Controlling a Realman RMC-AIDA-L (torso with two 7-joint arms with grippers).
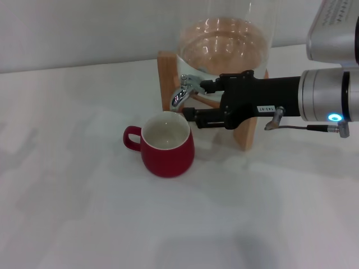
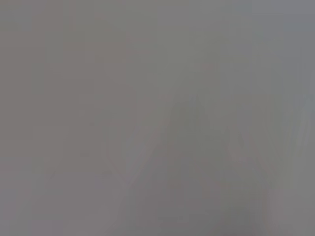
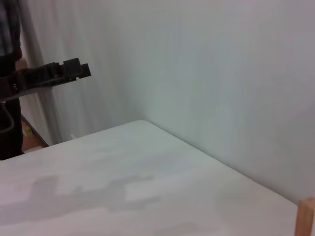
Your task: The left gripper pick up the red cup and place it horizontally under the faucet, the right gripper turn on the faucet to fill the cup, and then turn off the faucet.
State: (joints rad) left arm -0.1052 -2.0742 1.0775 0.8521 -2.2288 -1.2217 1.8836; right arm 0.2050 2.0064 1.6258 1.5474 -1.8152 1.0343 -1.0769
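Your red cup (image 1: pixel 167 144) already stands upright on the white table (image 1: pixel 84 213), its mouth just below and in front of the faucet (image 1: pixel 185 89), handle pointing toward the robot's left. So the placing step looks done, as far as the head view shows. The cup's inside shows only its off-white wall; you cannot tell whether any water has collected, and no stream is visible from the spout. The filling and the shutting-off are therefore what you still have to see through. The faucet projects from the clear glass dispenser jar (image 1: pixel 224 39), which holds liquid and sits on a wooden stand (image 1: pixel 247 131). The right pincer (image 1: pixel 197 100) reaches in level from the robot's right, its forearm stretched across the front of the stand, one finger at the lever and the other lower, just above the cup's rim. The fingers stand moderately apart and straddle the faucet body without clearly clamping it. The left pincer is absent from the head view, and its own wrist camera shows only a featureless grey field, so you cannot judge its pose.
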